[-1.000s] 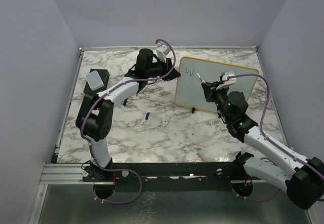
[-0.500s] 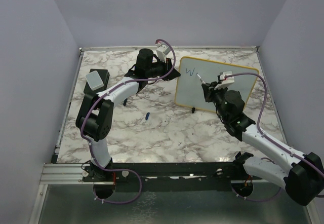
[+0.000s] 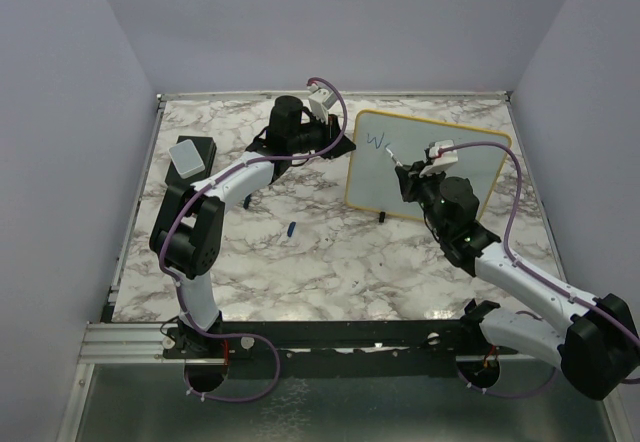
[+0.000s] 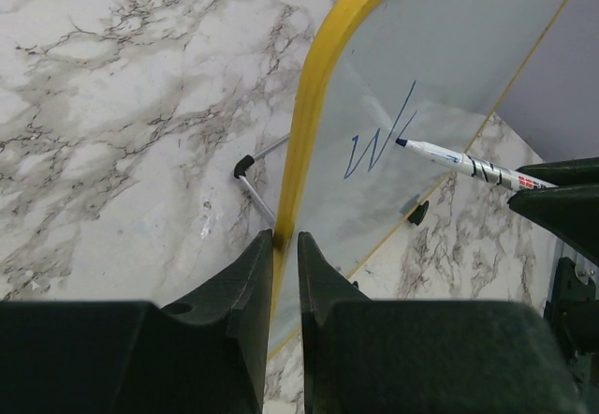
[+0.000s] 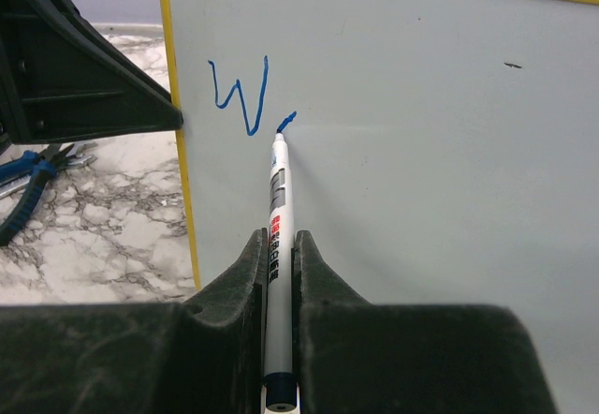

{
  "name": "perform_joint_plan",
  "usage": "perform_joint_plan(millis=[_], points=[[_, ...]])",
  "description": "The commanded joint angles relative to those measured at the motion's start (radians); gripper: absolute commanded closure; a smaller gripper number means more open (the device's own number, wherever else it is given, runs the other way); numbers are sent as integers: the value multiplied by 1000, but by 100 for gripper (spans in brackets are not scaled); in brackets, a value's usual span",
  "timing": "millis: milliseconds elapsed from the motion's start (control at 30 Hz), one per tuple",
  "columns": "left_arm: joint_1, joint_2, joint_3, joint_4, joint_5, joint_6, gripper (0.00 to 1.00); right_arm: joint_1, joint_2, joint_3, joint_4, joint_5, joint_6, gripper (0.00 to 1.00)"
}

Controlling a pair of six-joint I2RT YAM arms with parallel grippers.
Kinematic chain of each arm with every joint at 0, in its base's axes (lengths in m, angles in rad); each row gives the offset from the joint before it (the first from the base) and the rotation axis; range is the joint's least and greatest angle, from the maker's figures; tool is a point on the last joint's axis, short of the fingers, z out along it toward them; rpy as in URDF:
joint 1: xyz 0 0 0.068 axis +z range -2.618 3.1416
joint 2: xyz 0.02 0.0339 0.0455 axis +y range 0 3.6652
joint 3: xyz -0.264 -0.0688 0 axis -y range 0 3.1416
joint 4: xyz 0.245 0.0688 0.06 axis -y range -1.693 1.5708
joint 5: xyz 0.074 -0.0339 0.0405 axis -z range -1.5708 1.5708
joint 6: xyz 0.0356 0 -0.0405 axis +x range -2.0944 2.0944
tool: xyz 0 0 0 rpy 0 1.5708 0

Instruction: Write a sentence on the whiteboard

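One letter: sentence [image 5: 239, 96] reads "W", whiteboard's [image 3: 372, 184] upper left.
Right gripper [image 5: 278, 245]: I see marker [image 5: 277, 199] grasped, shifted toward whiteboard.
Left gripper [image 4: 285, 245]: still clamps whiteboard's edge.

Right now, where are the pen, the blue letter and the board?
pen [image 5: 277, 203]: right wrist view, on its white barrel.
blue letter [image 5: 257, 96]: right wrist view, on its last upstroke.
board [image 4: 302, 124]: left wrist view, on its yellow edge.
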Motion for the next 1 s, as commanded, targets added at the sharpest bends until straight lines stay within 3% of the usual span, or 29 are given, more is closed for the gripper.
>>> perform_joint_plan(millis=[0,967], points=[[-8,-37,4,-4,18,7,83,-4,2,2,-43,15,-8,99],[-8,-48,3,-7,18,9,86,-4,-37,28,-49,89,-34,99]])
